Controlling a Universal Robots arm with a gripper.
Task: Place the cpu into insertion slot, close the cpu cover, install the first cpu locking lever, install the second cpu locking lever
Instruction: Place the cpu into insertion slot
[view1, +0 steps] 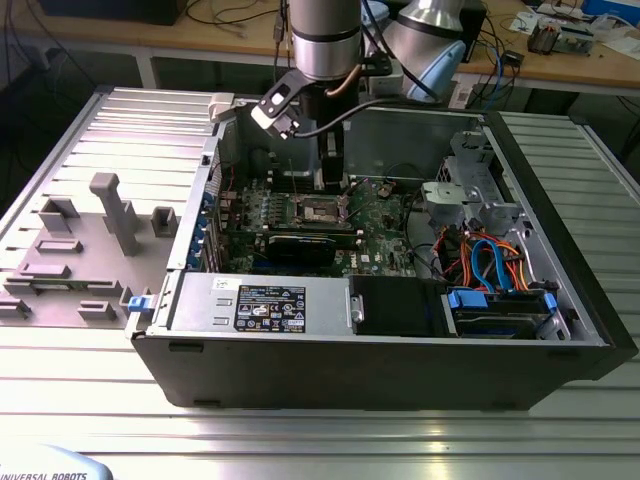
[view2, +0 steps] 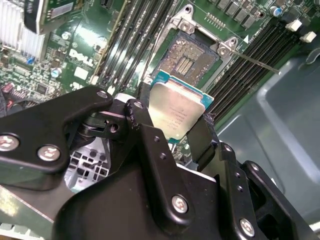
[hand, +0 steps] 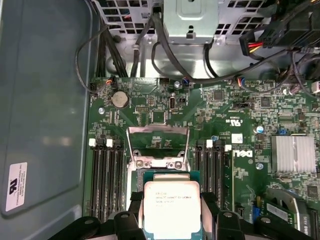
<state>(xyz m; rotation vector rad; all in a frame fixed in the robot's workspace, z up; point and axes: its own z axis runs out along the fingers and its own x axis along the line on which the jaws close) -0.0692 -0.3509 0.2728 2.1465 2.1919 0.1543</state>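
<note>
While the gripper (hand: 172, 210) clenches the cpu (hand: 171, 200), the insertion slot (view2: 189, 56) lies uncovered beneath, cpu cover (hand: 158, 131) raised; exterior view: gripper at 12 o'clock from the graphics card (view1: 300, 247).

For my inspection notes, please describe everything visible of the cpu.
The cpu is a flat square chip: shiny silver-grey metal top with small print, on a green-blue base that shows around the edge. The gripper's fingers clamp it on two opposite sides. It is held above the green board, close to the open insertion slot, not yet seated in it.
</note>
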